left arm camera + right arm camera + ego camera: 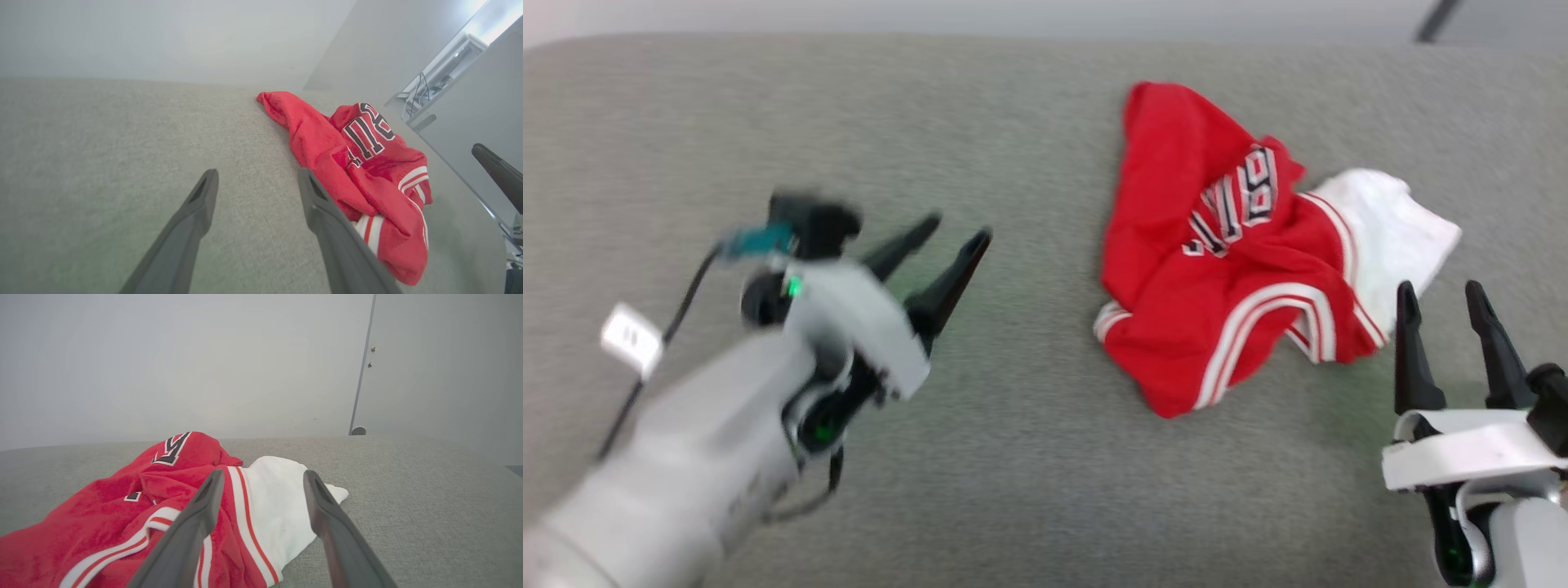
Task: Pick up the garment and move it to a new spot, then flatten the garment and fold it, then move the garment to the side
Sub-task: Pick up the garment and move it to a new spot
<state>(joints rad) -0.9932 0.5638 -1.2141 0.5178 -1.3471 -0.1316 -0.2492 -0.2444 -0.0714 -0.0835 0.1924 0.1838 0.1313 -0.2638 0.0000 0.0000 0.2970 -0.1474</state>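
Head view showed the garment (1217, 269) lying crumpled on the grey fabric surface (768, 122), right of the middle and toward the far edge. It was a red jersey with black, white-outlined lettering facing up and red-and-white striped trim. A white sleeve (1388, 229) stuck out on its right side.

The left gripper (961, 225) hung over bare surface well to the left of the garment. It was blurred, its two dark fingers spread wide with nothing between them, pointing up and to the right. The right gripper (1439, 287) stood at the lower right, fingers pointing up the picture, also spread wide and empty. Its fingertips were just beside the garment's near right edge, by the white sleeve; whether they touched the cloth could not be told.

In the left wrist view the fingers framed bare grey surface. The garment lay heaped beyond and to the right of the right-hand finger, which covered part of the striped trim. A dark finger of the other arm showed at the right edge.

In the right wrist view the open fingers pointed over the white sleeve and striped trim, with the red body bunched to the left. A pale wall (204, 355) rose behind the surface.
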